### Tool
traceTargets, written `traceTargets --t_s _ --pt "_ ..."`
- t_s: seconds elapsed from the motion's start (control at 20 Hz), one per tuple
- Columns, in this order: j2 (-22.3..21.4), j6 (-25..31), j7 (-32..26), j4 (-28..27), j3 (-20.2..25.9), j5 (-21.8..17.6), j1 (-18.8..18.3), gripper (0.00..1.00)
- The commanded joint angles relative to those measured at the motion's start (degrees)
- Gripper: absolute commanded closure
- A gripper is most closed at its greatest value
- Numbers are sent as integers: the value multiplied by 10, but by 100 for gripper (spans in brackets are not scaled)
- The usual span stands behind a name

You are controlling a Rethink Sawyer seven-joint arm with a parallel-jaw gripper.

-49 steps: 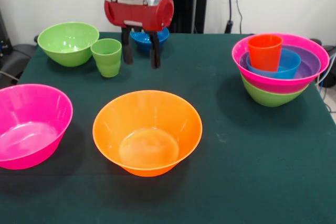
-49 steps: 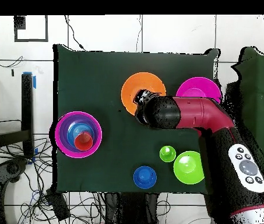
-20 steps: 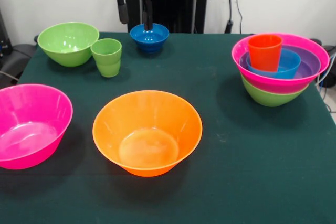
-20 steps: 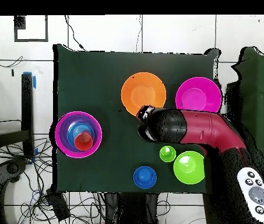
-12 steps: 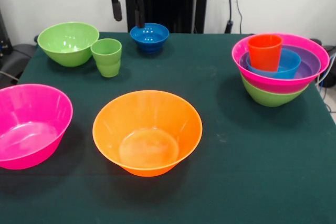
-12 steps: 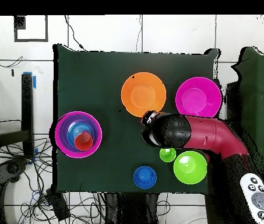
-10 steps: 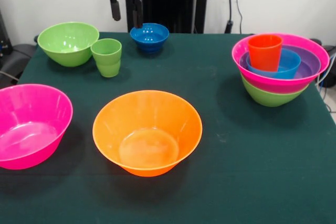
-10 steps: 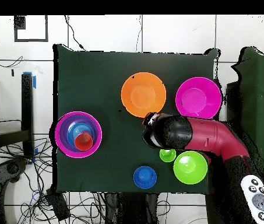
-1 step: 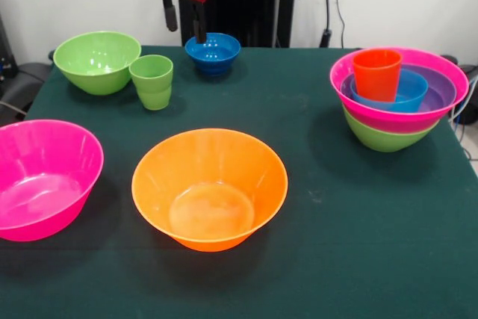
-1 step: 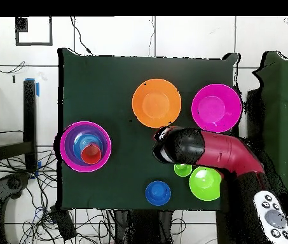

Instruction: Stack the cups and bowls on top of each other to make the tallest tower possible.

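1. Pincer (image 9: pixel 186 19) hangs high over the desk (image 9: pixel 321 207), fingers apart, gripping nothing.
2. Light green cup (image 9: pixel 152 81) stands below it, slightly to its left in front view; small blue bowl (image 9: pixel 213 51) just right.
3. Tower (image 9: pixel 398 98) sits well apart at the right edge.

The tower (image 9: pixel 398 102) stands at the table's right in the front view: green bowl, pink, purple and blue bowls nested, an orange-red cup (image 9: pixel 376 74) upright on top. Loose and upright are an orange bowl (image 9: pixel 210 187), pink bowl (image 9: pixel 41 177), green bowl (image 9: pixel 96 60) beside a light green cup (image 9: pixel 152 81), and a small blue bowl (image 9: pixel 213 52).
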Motion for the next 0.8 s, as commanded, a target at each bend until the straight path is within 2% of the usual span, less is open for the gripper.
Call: traceTargets --t_s 0.05,0.3,0.8 --pt "48 -68 153 49 -34 29 47 0" --pt "55 -94 165 66 -56 56 75 0" --pt "73 -130 154 79 -74 95 94 0"
